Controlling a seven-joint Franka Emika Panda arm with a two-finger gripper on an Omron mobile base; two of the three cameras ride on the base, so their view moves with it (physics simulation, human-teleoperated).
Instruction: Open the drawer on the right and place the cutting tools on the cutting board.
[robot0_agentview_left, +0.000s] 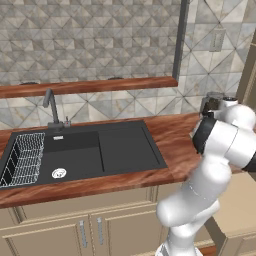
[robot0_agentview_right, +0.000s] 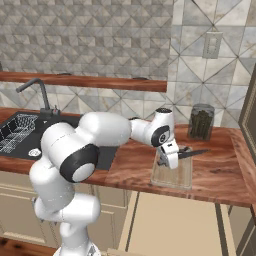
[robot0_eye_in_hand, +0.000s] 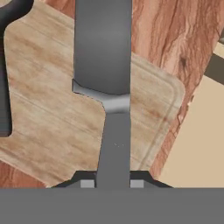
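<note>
Dark-grey knife (robot0_eye_in_hand: 105, 57) | clenched by handle in tool (robot0_eye_in_hand: 112, 183) | blade hanging above cutting board (robot0_eye_in_hand: 48, 113)

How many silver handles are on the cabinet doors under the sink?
2. The left handle and the right handle stand side by side below the sink; the robot's arm may hide others.

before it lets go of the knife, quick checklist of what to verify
1. Gripper shut on the knife: ok.
2. Knife over the cutting board: ok in the hand view.
3. Blade touching the board: cannot tell.
4. Free board under the blade: ok, though a dark tool lies at the board's edge.
5. Jar apart from the board: ok.
6. Drawer open: ok.
</note>
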